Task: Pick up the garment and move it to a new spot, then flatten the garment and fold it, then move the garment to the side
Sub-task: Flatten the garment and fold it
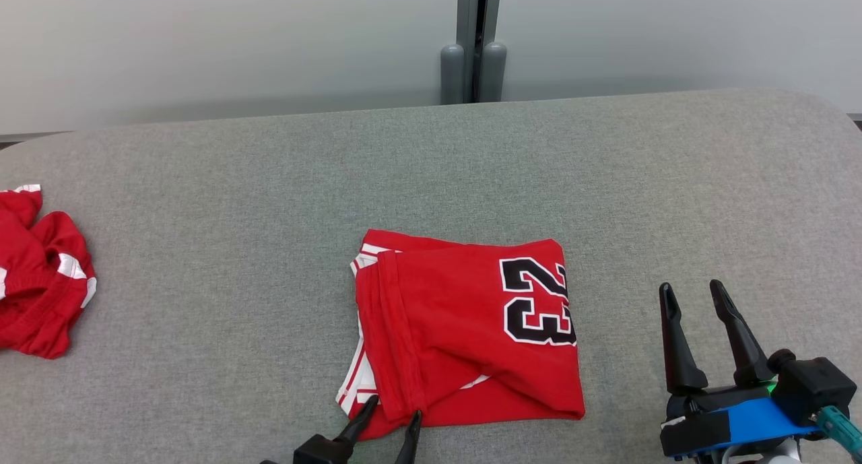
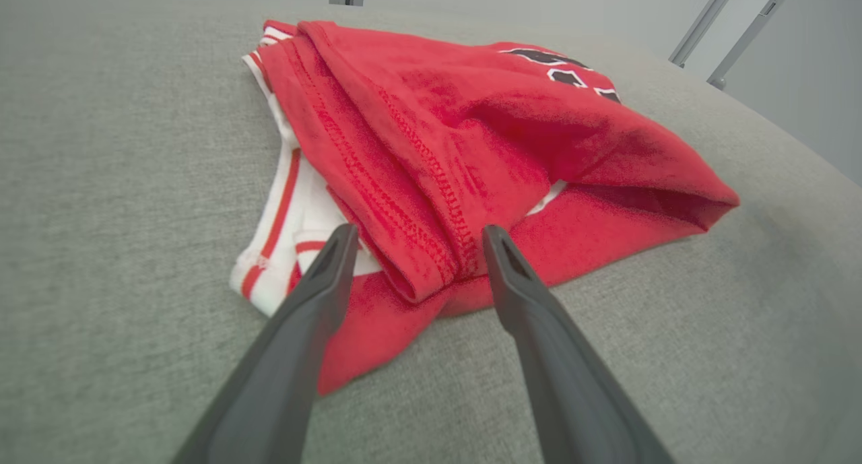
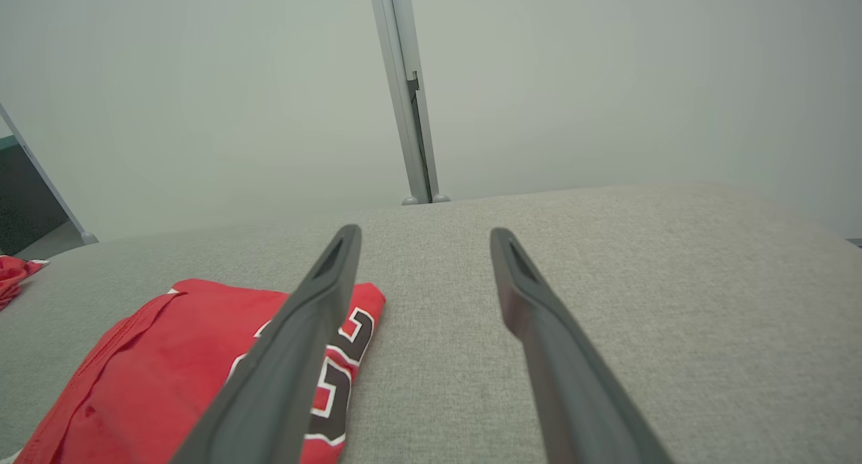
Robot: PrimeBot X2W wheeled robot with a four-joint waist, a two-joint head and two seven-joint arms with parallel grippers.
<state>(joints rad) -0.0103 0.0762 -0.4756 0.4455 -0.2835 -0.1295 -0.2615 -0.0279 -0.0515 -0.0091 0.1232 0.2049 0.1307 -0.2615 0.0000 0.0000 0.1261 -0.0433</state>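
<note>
Head view shows our left gripper [image 1: 395, 407] with its fingers spread wide, the tips straddling the near edge of the folded red garment [image 1: 465, 329]; nothing is clamped between them. In the left wrist view a stitched hem fold lies between the two fingers, with the white, red-striped trim just outside the finger on that view's left. We cannot tell whether the tips touch the cloth. Our right gripper [image 1: 690, 286] stands apart from the garment, off its right side, fingers wide and empty over the grey padded surface [image 1: 269, 181]. The black number 23 [image 1: 539, 302] lies on the part of the garment nearer our right gripper. A crumpled red cloth [image 1: 40, 282] sits well away, far to the left of our left gripper.
</note>
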